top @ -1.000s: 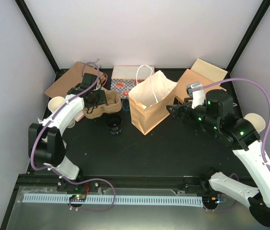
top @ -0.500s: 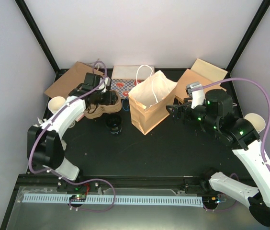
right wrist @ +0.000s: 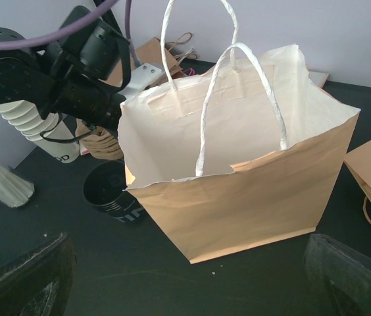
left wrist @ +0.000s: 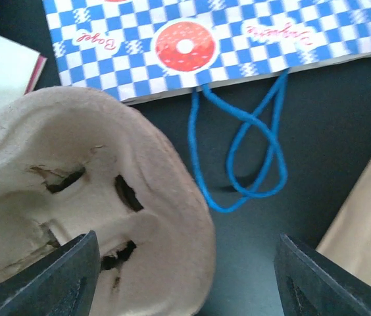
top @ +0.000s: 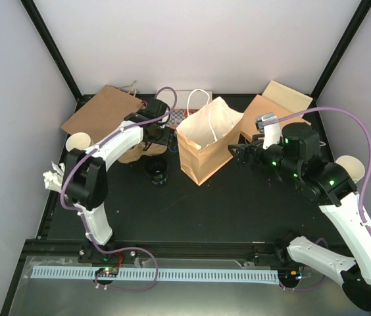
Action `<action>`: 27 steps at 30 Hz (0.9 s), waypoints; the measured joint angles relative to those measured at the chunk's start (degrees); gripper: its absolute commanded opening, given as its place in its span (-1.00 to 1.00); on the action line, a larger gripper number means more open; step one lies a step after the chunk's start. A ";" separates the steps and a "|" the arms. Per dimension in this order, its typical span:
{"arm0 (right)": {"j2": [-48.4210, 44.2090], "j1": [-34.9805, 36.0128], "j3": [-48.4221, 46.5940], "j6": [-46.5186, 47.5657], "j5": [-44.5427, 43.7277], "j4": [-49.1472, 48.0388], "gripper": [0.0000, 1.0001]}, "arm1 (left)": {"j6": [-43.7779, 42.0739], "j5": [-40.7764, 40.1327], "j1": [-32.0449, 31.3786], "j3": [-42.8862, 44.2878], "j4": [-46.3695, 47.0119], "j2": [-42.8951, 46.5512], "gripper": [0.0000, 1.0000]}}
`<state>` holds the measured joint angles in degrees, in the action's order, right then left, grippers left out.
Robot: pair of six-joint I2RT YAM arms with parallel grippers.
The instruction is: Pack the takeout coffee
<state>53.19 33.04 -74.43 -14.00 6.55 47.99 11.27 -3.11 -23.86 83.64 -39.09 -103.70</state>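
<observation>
One takeout coffee (top: pixel 156 171), a short black cup, stands on the black table just left of the open brown paper bag (top: pixel 205 141); the right wrist view shows this cup (right wrist: pixel 112 191) beside the bag (right wrist: pixel 238 171). My left gripper (top: pixel 162 137) hovers open over the right end of the brown pulp carrier (left wrist: pixel 74 197), holding nothing, its fingertips (left wrist: pixel 60 276) wide apart. The arm hides part of the carrier from above. My right gripper (top: pixel 238 153) stands open to the right of the bag, empty, facing the bag's side.
A blue checkered bag (left wrist: pixel 205 39) with blue cord handles (left wrist: pixel 245 151) lies behind the carrier. Flat brown bags lie at back left (top: pixel 100 108) and back right (top: pixel 274 105). Cream cup stacks (right wrist: pixel 41 125) stand at the left, another cup (top: pixel 350 168) at the right.
My left gripper has opened wider and swung right along the carrier towards the paper bag. The right arm has not moved.
</observation>
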 measured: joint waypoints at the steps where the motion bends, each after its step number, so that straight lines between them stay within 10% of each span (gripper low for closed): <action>1: 0.00 0.00 0.00 0.00 0.00 0.00 0.95 | 0.00 -1.03 -0.24 0.31 -0.35 -0.63 0.44; 27: 0.00 0.00 0.00 0.17 0.00 0.02 0.94 | 1.20 -15.17 -1.73 1.55 -2.45 2.58 -0.12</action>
<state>53.19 33.04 -74.43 -13.82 6.55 48.01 12.47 -18.28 -25.58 85.19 -41.54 -101.12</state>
